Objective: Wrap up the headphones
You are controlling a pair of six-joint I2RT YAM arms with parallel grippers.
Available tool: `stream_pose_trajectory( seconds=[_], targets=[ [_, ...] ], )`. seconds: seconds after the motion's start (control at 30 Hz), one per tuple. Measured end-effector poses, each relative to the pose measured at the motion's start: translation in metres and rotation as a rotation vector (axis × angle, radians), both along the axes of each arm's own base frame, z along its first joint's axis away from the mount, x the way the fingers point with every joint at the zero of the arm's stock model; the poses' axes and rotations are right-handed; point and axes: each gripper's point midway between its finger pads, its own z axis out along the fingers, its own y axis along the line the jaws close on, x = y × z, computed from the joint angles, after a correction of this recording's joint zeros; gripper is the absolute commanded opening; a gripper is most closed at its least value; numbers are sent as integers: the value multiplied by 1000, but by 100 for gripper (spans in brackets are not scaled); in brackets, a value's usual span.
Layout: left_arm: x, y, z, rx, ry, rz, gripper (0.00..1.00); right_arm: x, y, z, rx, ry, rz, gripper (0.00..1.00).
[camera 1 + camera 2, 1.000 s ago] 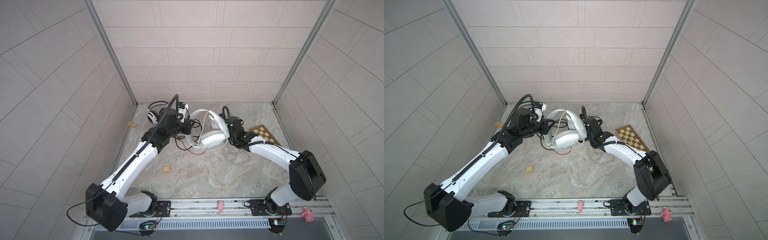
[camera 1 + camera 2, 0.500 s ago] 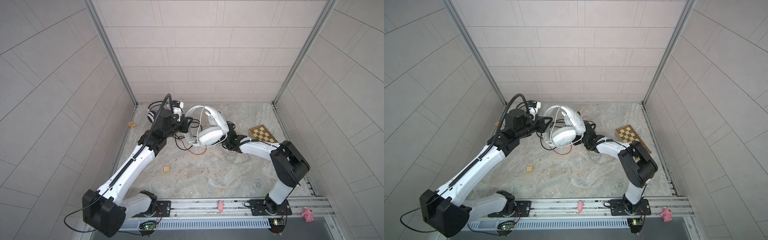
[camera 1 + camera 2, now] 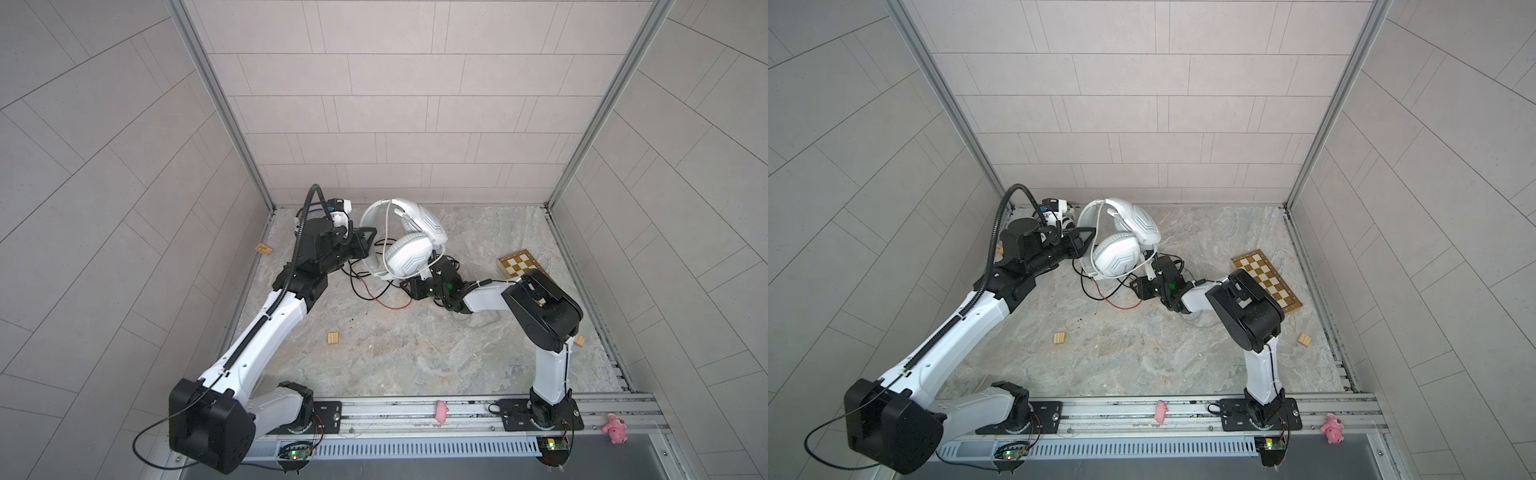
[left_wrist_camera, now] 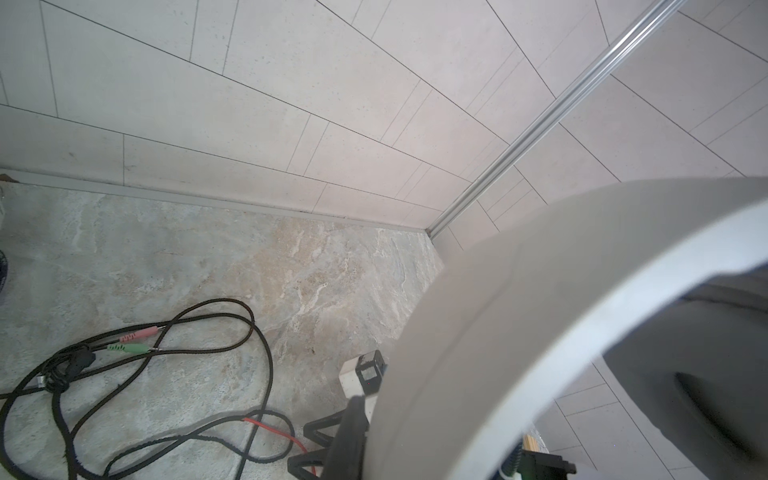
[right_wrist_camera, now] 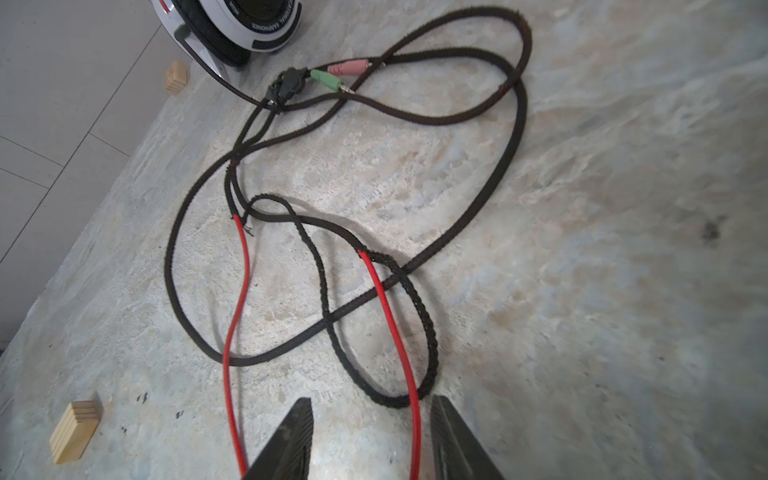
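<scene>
Well left of the chessboard [image 3: 522,266], the left gripper [image 3: 368,245] is pinching the pale-grey headset [image 3: 409,253] aloft, its whitish cable [image 3: 386,232] looping over the band; wrapping looks unfinished. Also left of it, the right gripper [image 5: 370,405], jaws spread, is hovering over the black-red cable [image 5: 246,266] of the striped headset [image 5: 266,20], which is lying loose and unwrapped.

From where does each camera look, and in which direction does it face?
Top views: high over the front rail, looking down at the table; both arms whole.
Left wrist: behind the left gripper, facing the back corner; grey headphones close, one finger shows.
Right wrist: low, facing the black-red cable; both fingers, apart.
Shared: both wrist views show the pink and green plugs.
</scene>
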Motion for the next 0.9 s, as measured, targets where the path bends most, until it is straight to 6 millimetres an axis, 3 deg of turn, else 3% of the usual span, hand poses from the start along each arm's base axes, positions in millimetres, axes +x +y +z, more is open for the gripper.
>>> stream_pose_trajectory(
  seconds=[0.17,0.33,0.5,0.67,0.9],
  targets=[
    [10,17,4,-65,9,66,0,5,7,-3,68,-20,-8,45],
    [22,39,5,-146,14,161,0,2,9,-5,105,-15,-15,29],
    [31,65,-8,-182,49,280,0,-11,17,-11,96,-5,10,12],
    [37,88,-17,-181,58,391,0,-34,24,-10,25,-6,55,9],
    [44,125,-19,-179,44,534,0,-58,35,28,-131,-112,129,7]
  ],
)
